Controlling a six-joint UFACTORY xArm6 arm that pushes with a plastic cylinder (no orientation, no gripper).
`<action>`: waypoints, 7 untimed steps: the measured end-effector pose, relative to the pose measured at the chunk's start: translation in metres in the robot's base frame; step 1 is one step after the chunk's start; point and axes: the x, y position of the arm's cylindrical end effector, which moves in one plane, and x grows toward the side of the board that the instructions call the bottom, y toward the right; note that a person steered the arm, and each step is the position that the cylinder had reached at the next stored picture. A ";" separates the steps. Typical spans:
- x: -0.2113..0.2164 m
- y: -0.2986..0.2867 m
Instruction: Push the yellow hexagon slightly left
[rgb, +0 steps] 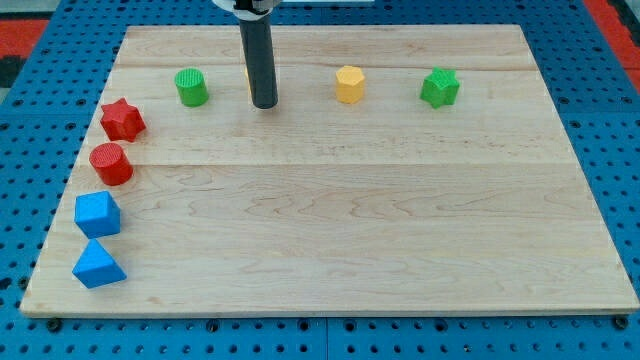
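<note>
The yellow hexagon (350, 84) stands upright near the top of the wooden board (330, 220), a little right of the middle. My tip (264, 104) rests on the board well to the left of the hexagon, apart from it. A sliver of another yellow block (249, 80) shows just behind the rod's left edge; its shape is hidden. The green cylinder (192, 87) is left of my tip.
A green star (440, 88) sits right of the hexagon. Along the left edge stand a red star (122, 120), a red cylinder (111, 163), a blue cube-like block (97, 213) and a blue wedge-shaped block (98, 265). A blue pegboard surrounds the board.
</note>
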 end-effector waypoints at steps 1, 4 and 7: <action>0.000 0.000; 0.014 0.076; -0.002 0.153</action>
